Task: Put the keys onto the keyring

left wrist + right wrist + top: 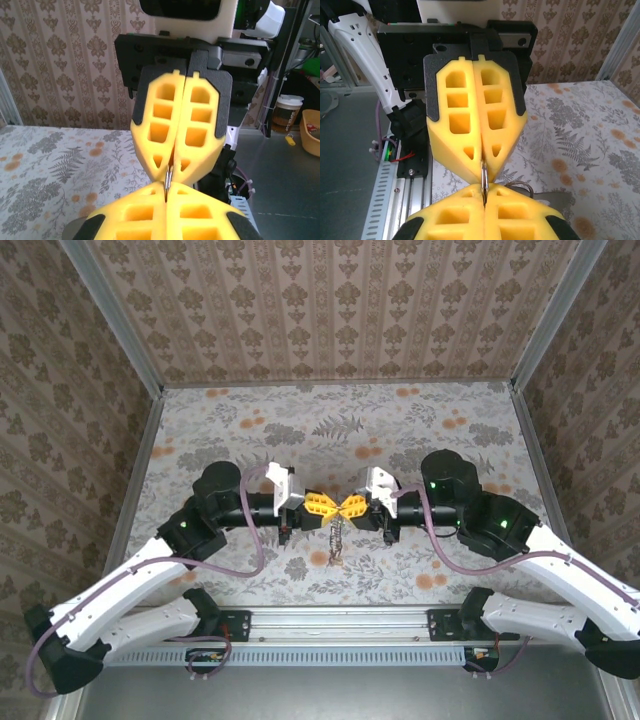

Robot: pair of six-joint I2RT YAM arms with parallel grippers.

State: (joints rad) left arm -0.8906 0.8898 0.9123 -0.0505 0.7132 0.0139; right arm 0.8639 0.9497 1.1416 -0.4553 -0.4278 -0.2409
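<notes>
— Grippers first, from the overhead camera: how do they stand?

— Tip to tip above the middle of the flowered table (250,430). The left gripper (331,507) reaches in from the left and the right gripper (346,507) from the right, so their yellow fingers meet nose to nose. Each pair looks pressed together, with no gap showing.

— And the keyring?

— The keyring (337,535) hangs from just where the tips meet, a thin grey strand running toward the near edge of the table. A small brownish bit sits at its lower end. It is too small to say whether that is one of the keys.

— Left wrist camera?

— The left gripper (166,194) comes up from the bottom of the view, its two fingers flat against each other. The right gripper (172,172) faces it from above, likewise closed. A sliver of grey metal, the keyring (168,181) seen edge-on, runs from one seam into the other, so both pairs of jaws pinch it.

— Right wrist camera?

— Much the same, mirrored. The right gripper (484,197) is at the bottom with its fingers clamped together. The left gripper (482,167) is opposite, closed as well. The keyring (483,179) shows as a narrow double wire nipped between them. A short curve of brownish wire peeks out just right of the lower fingers, above the table (580,125), and I cannot tell what it belongs to.
</notes>
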